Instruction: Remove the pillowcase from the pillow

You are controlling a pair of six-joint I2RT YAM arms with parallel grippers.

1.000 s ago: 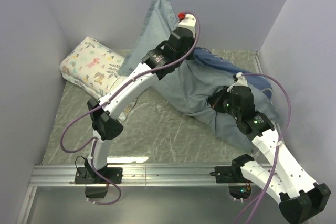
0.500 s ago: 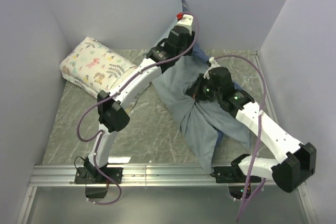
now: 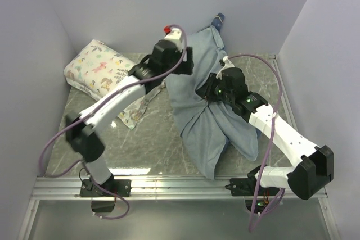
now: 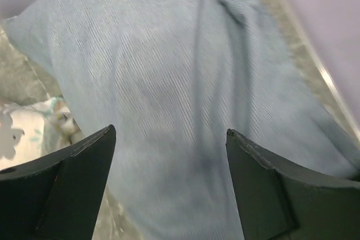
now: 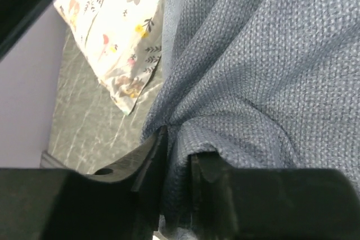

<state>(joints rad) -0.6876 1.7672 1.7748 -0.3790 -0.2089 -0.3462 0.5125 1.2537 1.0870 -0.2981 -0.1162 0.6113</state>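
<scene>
The pillowcase (image 3: 208, 119) lies as a bunched blue-grey heap from the back wall toward the front, its paler side out; a dark navy tip (image 3: 217, 19) pokes up against the wall. The pillow is in plain view. My left gripper (image 3: 188, 64) hovers over the case's upper left part. In the left wrist view it (image 4: 169, 132) stands wide open with only fabric (image 4: 180, 77) below and nothing between the fingers. My right gripper (image 3: 216, 87) sits on the middle of the heap. In its wrist view the jaws (image 5: 179, 144) pinch a fold of the pillowcase (image 5: 270, 54).
A small floral-print pillow (image 3: 98, 71) rests in the back left corner, also seen in the right wrist view (image 5: 118, 21). A flat floral cover (image 3: 135, 111) lies beside the left arm. Walls close in on three sides; a metal rail (image 3: 180, 184) runs along the front.
The left gripper has let go of the raised pillowcase corner, opened and swung left. The fabric dropped into a heap. The right arm moved up-left onto the heap's middle.
</scene>
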